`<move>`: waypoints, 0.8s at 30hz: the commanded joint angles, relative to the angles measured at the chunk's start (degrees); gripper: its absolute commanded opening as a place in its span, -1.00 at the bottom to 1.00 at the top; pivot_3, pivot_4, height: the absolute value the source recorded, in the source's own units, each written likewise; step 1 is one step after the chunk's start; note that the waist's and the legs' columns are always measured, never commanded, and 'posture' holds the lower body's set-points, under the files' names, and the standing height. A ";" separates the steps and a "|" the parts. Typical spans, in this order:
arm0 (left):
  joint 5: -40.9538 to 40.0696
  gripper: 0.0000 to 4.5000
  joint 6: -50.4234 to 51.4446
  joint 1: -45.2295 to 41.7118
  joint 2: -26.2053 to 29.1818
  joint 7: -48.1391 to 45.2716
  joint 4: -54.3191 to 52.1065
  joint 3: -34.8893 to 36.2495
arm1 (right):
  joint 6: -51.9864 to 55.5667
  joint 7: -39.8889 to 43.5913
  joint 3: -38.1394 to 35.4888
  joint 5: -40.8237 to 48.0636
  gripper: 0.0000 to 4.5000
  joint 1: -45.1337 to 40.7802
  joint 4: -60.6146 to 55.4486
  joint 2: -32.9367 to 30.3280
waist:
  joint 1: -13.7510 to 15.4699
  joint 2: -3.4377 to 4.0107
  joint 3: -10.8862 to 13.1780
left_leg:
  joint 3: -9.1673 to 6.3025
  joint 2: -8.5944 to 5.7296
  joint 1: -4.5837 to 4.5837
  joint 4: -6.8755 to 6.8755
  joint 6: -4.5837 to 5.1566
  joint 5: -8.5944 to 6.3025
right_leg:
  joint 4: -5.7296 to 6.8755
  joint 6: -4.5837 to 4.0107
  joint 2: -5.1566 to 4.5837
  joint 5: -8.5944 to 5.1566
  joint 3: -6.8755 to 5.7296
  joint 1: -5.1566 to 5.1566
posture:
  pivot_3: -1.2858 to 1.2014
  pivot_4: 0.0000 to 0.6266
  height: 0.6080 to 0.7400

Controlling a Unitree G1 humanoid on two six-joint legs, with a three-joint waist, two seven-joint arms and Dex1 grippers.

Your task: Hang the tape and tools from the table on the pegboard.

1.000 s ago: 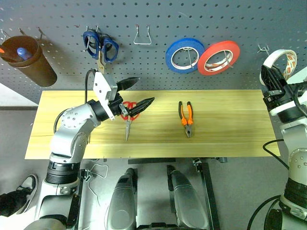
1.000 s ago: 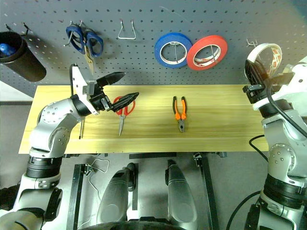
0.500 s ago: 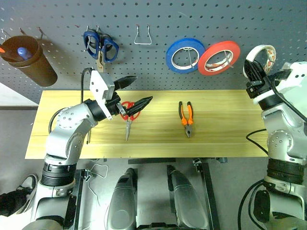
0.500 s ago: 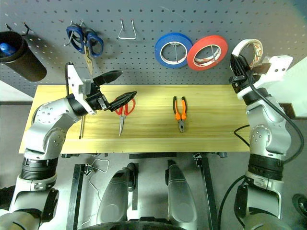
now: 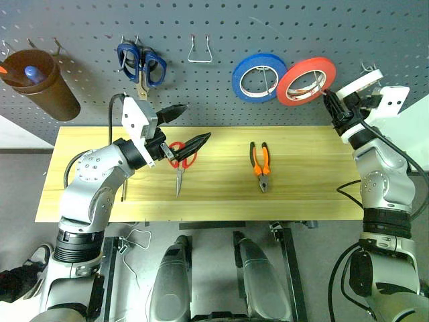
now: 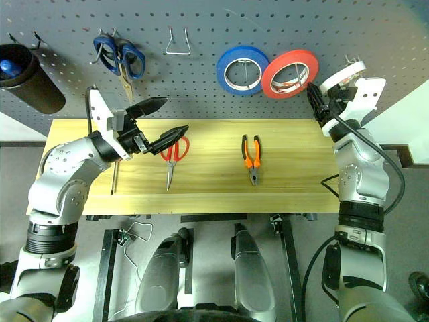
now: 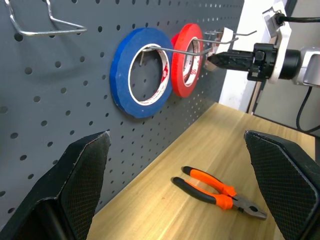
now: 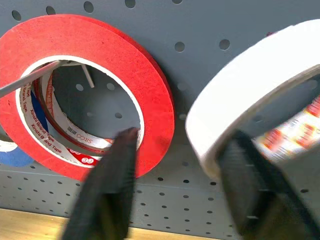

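Observation:
The white-cream tape [image 5: 357, 81] sits tilted against the pegboard [image 5: 214, 97], just right of the red roll. My right gripper [image 5: 333, 102] reaches up to it. In the right wrist view its fingers [image 8: 107, 195] stand apart, with the tape's rim [image 8: 250, 95] by one of them; I cannot tell whether the tape rests on a hook. My left gripper [image 5: 198, 122] hovers open above the red-handled scissors [image 5: 178, 162] on the table [image 5: 322, 184]. The orange-and-black pliers [image 5: 260, 165] lie mid-table. A thin screwdriver shaft [image 6: 112, 182] shows beside the left arm.
On the board hang blue-handled scissors [image 5: 139, 62], an empty wire hook [image 5: 199, 51], a blue roll [image 5: 258, 76] and a red roll [image 5: 306, 80]. A brown cup [image 5: 41, 86] hangs at the far left. The table's right end is bare wood.
My right arm has swung in to the pegboard with the tape, ending beside the red roll, and its fingers have spread apart. The left arm has stayed put.

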 commanded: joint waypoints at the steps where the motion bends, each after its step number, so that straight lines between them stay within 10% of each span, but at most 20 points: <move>1: -0.42 1.00 -0.97 0.47 0.30 -0.07 -2.02 0.69 | 0.62 0.47 -0.34 -0.15 0.73 1.82 -3.89 -0.99 | 0.34 0.00 0.00 | 0.00 0.00 0.00 0.00 0.00 0.00 | 0.00 0.00 0.00 0.00 0.00 0.00 | 0.14 0.17 0.72; 24: 0.16 1.00 -0.89 4.16 0.16 1.37 -4.75 -0.38 | 21.00 -4.73 -6.74 9.64 0.73 30.03 -45.29 -3.39 | 0.65 -0.01 -0.01 | -0.03 0.00 0.06 0.02 -0.10 0.06 | -0.01 0.01 0.02 0.00 0.00 0.07 | 0.12 0.19 0.72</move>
